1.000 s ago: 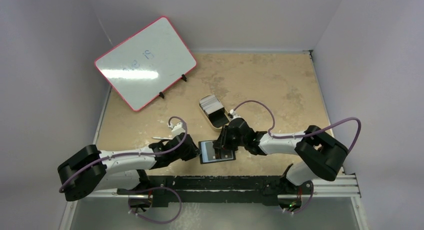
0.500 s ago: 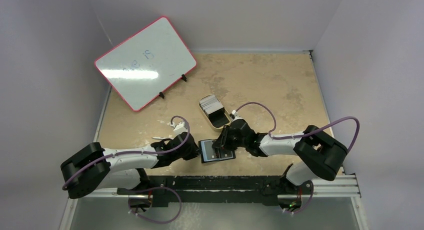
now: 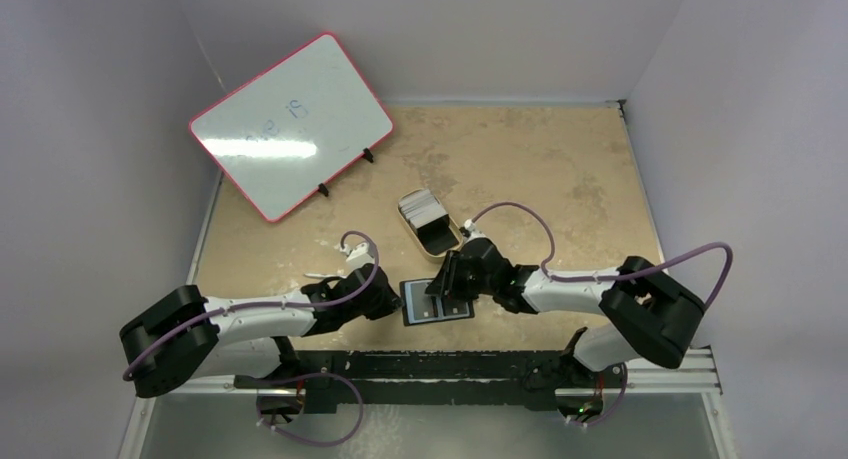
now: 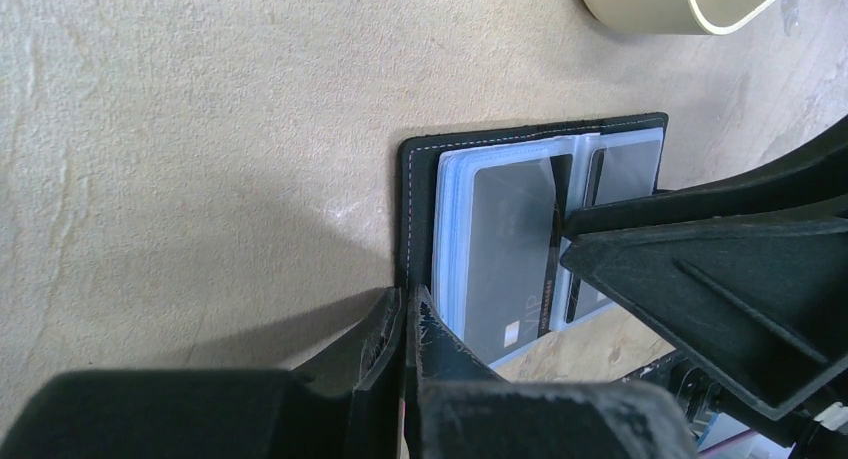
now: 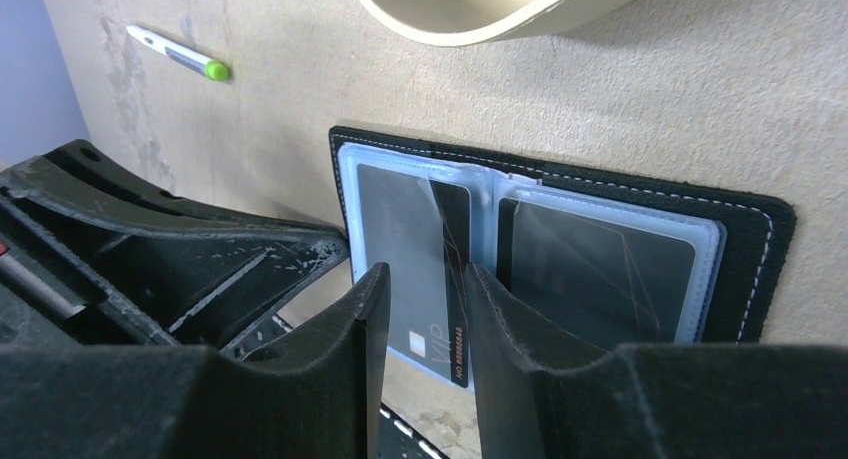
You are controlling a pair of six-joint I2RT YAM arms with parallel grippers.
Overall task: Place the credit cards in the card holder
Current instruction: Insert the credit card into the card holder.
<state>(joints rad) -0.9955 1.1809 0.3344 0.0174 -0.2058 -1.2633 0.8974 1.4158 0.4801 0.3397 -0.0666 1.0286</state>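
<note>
I am finding the card holder (image 5: 750, 241) lying open and flat on the bench (image 3: 560, 169), at the near edge between the two arms, its bluish inside facing up. One dark credit card (image 5: 410, 219) is sitting only partly in the sleeve on the page nearer the left arm, its near end lying within the holder's edge. A second dark card (image 5: 590, 269) is showing fully seated in the other page. The right hand (image 5: 425, 271) is standing over the card's inner side, near the holder's fold, with its fingers a narrow gap apart and the card showing between them; I cannot tell whether the pads are pressing on it. I am judging that it is placed there to steer the card into the sleeve. The left hand (image 4: 407, 314) is pinching together on the outer edge of the holder's black cover, apparently pinning it so that a push does not slide it along the bench. The other credit cards (image 3: 421, 208) are lying as a pale stack in the tan tin (image 3: 437, 237), just beyond the holder, so I am rating the task as barely begun. A pen (image 5: 180, 54) is lying off to the left and a whiteboard (image 3: 290, 127) is standing at the far left, neither involved.
</note>
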